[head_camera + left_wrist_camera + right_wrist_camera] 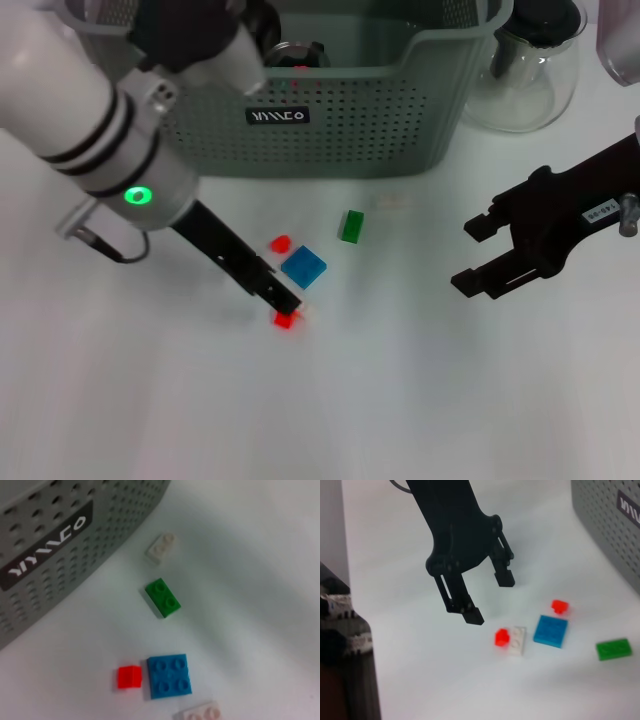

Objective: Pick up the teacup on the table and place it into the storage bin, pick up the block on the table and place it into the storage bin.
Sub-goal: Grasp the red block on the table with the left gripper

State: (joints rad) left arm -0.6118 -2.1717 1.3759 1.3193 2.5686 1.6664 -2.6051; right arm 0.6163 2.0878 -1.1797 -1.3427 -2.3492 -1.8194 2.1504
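Currently the left hand (487, 600) hovers open and empty just above the tabletop (400, 400), beside a small red block (502, 637) touching a white block (518, 640), apparently lined up for a pick. A blue block (303, 267), a second red piece (280, 243) and a green block (351, 226) lie nearby. The storage bin (320, 125) stands behind them, within short carrying reach. The right hand (480, 255) waits open and empty, well apart.

Left hand (285, 305) low over red block (285, 320) beside blue block (303, 267); right hand (478, 255) open, well apart.
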